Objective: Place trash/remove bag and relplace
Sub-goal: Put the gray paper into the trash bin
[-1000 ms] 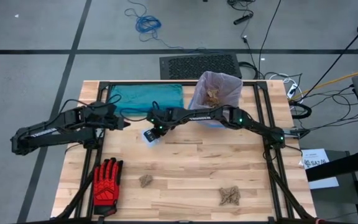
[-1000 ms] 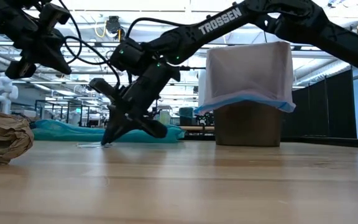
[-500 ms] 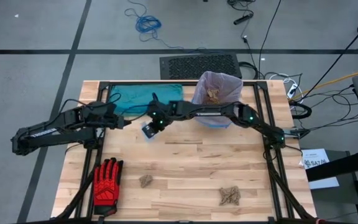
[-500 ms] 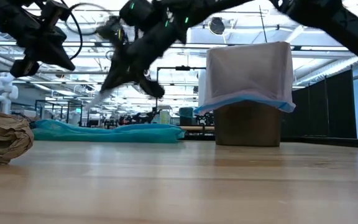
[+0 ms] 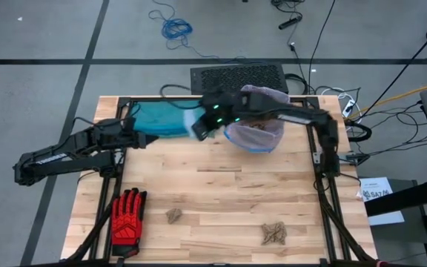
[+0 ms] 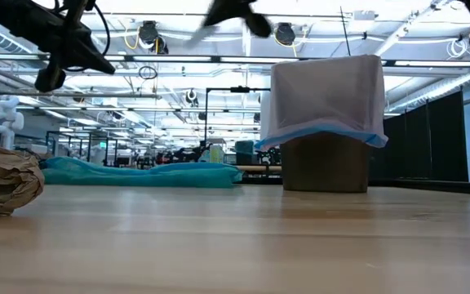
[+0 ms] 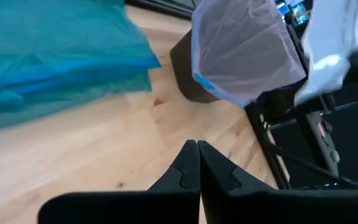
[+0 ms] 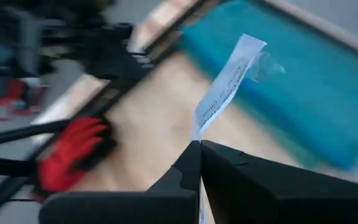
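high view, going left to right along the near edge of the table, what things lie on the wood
Red-and-black work glove → small crumpled tan-brown paper wad → larger crumpled tan-brown paper wad.

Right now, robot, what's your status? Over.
Right gripper shut on white scrap, up near the lined bin. Left gripper shut, empty, waiting by the teal bag. Two paper wads on the table, nothing blocking.
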{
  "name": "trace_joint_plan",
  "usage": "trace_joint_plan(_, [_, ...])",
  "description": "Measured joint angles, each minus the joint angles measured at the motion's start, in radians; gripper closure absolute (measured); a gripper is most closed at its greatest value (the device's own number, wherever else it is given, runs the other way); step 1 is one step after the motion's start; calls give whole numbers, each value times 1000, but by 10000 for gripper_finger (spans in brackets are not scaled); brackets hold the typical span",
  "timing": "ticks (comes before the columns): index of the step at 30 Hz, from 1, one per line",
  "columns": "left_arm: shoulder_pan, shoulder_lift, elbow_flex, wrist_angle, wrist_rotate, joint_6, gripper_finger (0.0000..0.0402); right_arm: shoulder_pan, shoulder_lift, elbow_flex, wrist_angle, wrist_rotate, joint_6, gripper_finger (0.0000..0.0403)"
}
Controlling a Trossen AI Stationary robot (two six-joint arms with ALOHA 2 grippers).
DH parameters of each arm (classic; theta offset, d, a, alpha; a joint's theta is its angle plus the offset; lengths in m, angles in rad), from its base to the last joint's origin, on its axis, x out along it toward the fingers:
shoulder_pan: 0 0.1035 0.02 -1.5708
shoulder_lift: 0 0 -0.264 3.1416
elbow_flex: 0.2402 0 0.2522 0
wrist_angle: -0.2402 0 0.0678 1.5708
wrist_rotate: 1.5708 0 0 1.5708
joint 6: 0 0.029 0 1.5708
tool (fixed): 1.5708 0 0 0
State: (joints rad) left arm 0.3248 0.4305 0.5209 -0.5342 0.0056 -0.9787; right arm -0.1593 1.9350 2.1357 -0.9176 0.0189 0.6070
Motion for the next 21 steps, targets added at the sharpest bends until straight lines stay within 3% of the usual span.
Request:
trace_joint_plan(11, [0,1,0,35,-45,-4,402,-74,-216,0,-503,289,-50,403])
trace_joint_plan(16, [0,1,0,34,-49,-8,402,-123,-212,0,-650,324,-55,403])
trace_joint_plan(21, [0,1,0,35,-49,-9,402,-157,-174,0,-651,322,-109,403])
